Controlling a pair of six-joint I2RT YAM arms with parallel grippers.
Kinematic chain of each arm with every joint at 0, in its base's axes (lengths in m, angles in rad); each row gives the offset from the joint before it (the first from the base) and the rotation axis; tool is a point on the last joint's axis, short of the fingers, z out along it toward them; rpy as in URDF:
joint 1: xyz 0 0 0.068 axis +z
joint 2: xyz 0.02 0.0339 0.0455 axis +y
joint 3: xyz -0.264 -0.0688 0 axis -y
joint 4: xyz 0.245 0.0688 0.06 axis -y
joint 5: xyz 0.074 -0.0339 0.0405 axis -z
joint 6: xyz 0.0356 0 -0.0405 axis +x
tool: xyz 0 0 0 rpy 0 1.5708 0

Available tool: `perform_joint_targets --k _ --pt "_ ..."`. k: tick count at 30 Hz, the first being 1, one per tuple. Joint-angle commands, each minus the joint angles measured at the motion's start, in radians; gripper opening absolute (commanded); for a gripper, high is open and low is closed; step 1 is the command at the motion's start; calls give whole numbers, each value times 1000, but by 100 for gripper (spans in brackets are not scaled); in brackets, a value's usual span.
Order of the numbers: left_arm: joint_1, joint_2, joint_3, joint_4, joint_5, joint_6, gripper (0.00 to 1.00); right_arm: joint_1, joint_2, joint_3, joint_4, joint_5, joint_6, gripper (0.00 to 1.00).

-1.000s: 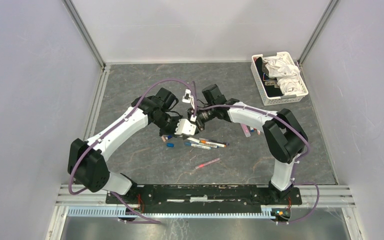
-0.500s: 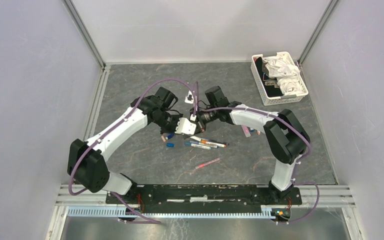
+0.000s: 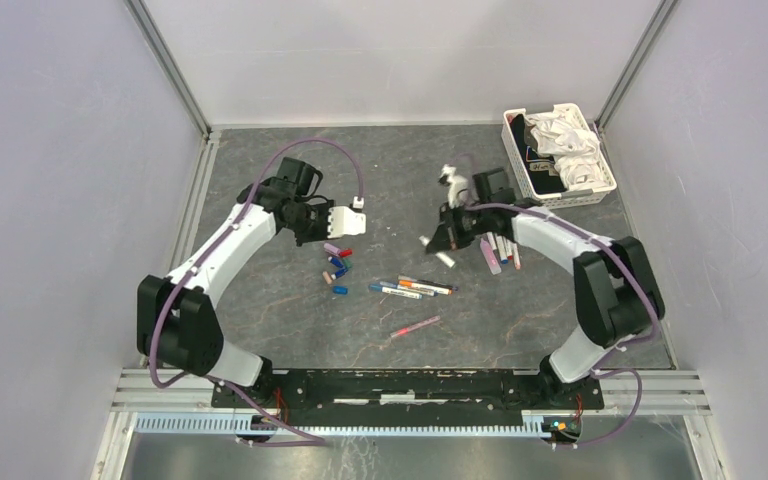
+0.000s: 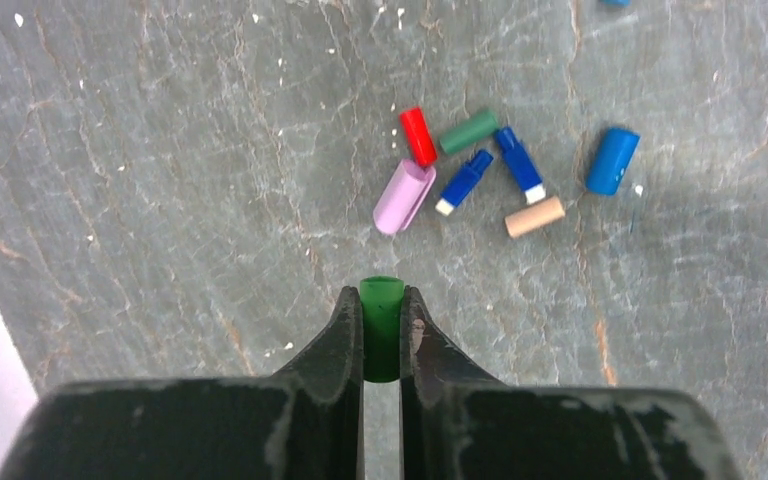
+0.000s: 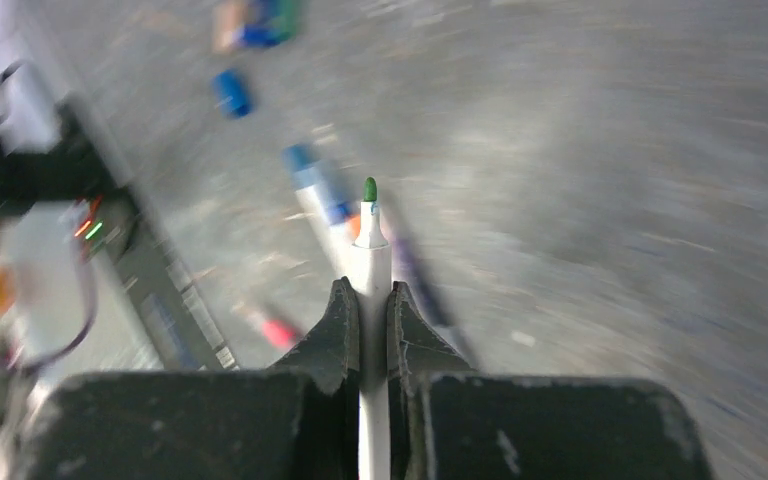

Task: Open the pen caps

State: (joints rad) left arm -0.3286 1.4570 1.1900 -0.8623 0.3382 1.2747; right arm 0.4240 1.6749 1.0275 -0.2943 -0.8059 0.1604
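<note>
Left jaws are pressed together on a green cap (image 4: pixel 382 330), held above the desk (image 3: pixel 290 320) at left-centre, close by the loose caps (image 4: pixel 480 170) (pink, red, green, blue, one tan) lying in a tight cluster. Right jaws pinch a white pen barrel (image 5: pixel 370 265) w/ its green nib (image 5: pixel 370 190) bare, over on the right side. So this cap is off, imo. More pens (image 3: pixel 412 288) lie mid-desk and a few others (image 3: pixel 500 250) lie by the right arm, and I can't tell which of them are capped. What worries me: the cap is round and slick and pokes out past the tips, so a bump or a release from height could squirt it out and send it rolling away from the cluster, maybe under the pens. The barrel sticks well out ahead of the right jaws, so it could swivel in the pinch, and if that arm dips, the bare nib marks the desk or knocks the pens below. The right wrist view is smeared, so I can't judge clearance there — I'd go slow. Container: one white slotted basket (image 3: pixel 517 160) at the far right corner, holding crumpled white stuff (image 3: pixel 565 140), cloth or paper, can't tell which, over sth dark. I see no caps in it.
</note>
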Motion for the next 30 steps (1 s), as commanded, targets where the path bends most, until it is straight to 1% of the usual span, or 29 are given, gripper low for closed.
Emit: perform_joint_targets --k 1,4,7,9,10,14,20,23,24,26,28,30 --pt "-37 47 -33 108 55 -128 2 -102 -91 12 -19 429 38 0" --pt "-82 86 -61 159 40 -178 2 -129 -103 7 -17 602 28 0" --pt "-120 131 -72 205 15 -220 2 -150 -99 2 -6 726 31 0" --pt "-138 163 -71 218 -1 -243 5 -156 -90 -1 4 795 31 4" --pt "-146 179 -69 222 -14 -250 7 -161 -83 3 6 823 31 4" --pt "-157 217 -79 243 -42 -250 12 -173 -34 26 13 893 16 5" --pt "-158 237 -87 258 -47 -259 16 -189 24 30 26 964 7 8" --pt "-158 242 -92 264 -45 -263 21 -188 46 22 29 987 1 9" --pt "-159 242 -87 255 -38 -261 22 -189 51 19 33 988 1 10" --pt "-159 237 -75 241 -20 -268 27 -189 58 16 35 987 0 17" --pt "-158 222 -64 229 -10 -275 29 -189 54 9 41 993 0 23" --pt "-158 213 -44 210 2 -281 33 -189 47 2 49 989 -2 26"
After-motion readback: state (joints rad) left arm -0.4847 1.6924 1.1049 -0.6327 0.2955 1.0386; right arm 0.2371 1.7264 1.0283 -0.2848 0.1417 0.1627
